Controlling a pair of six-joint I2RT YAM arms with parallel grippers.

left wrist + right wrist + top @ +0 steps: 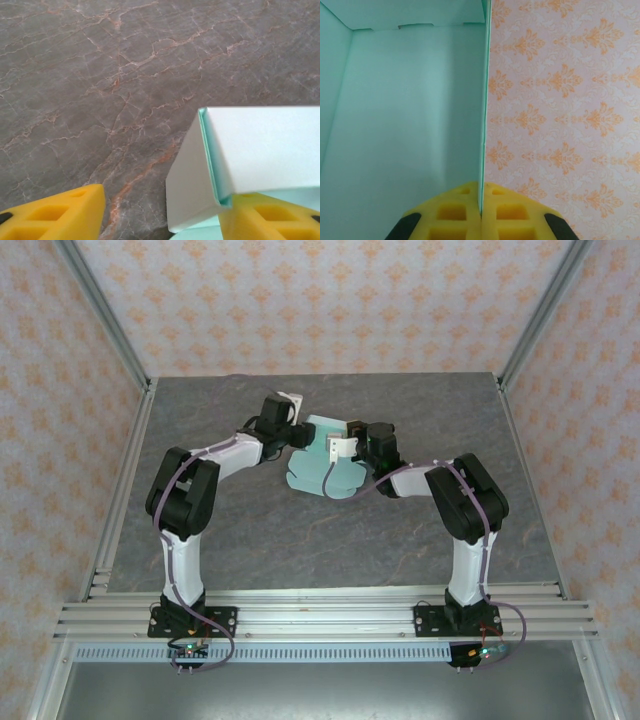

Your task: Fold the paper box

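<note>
Left arm: elbow bent, reaching in from the left. The left gripper (165, 200) is loose, yellow fingers (60, 215) spread wide, one right at a folded corner of the paper box (310, 475).
Right arm: comes in from the right, right gripper (481, 202) pinched tight on a thin upright box wall.
Box spot: mid-worktop, a bit toward the far edge, between both grippers.
Worktop (300, 540): grey, veined, stone-look.
Room: wallpaper (320, 300) with an orange pattern, metal frame posts (105, 315).
Box material: pale mint card, creased, rounded flaps.
</note>
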